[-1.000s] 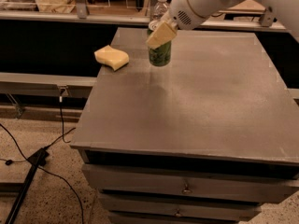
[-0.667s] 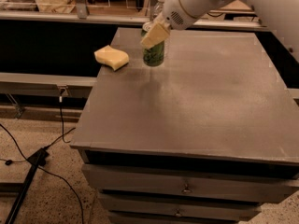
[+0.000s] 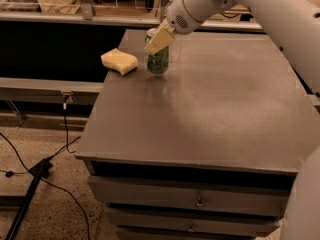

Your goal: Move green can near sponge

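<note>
The green can [image 3: 158, 60] stands upright on the grey table top [image 3: 210, 109] near its far left corner. My gripper [image 3: 159, 40] is opening around the can's upper part, one beige pad across its front. The pale yellow sponge [image 3: 119, 61] lies flat on the table's left edge, a short gap to the left of the can. The can's top is mostly hidden by the gripper.
A clear plastic bottle [image 3: 175, 48] stands just behind the can, partly hidden by my arm. The table is a drawer cabinet [image 3: 195, 201]. A shelf rail [image 3: 50, 86] runs to the left, and cables [image 3: 30, 174] lie on the floor.
My gripper has carried the green can leftward across the table, closing the gap to the sponge. The sponge has not moved.
</note>
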{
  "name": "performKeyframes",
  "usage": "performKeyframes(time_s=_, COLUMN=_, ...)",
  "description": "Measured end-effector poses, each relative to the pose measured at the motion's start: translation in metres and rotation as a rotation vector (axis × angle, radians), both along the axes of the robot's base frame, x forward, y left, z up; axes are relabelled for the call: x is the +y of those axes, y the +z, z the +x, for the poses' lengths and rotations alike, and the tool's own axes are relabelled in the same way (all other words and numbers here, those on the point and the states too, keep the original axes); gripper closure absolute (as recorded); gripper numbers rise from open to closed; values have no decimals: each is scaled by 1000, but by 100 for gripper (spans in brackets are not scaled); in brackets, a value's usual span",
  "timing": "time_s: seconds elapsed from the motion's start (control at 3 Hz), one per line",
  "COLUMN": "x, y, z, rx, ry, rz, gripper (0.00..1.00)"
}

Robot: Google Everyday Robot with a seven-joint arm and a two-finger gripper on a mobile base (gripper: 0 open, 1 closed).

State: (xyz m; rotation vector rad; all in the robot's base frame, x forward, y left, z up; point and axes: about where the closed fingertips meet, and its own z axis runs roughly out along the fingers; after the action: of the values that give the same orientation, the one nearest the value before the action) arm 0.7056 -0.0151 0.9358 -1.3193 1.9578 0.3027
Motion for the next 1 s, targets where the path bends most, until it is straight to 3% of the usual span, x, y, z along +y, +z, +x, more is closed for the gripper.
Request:
performKeyframes(time_s=0.33, x=15, y=-11, z=5, rx=25, ry=38, rz=39, gripper=36)
performKeyframes(time_s=0.67, x=34, y=-22, z=8, rx=58, ry=83, rz=39, gripper=5)
performKeyframes(time_s=1.0, x=39, y=-27, z=8, rx=78, ry=94, rz=27, gripper=0)
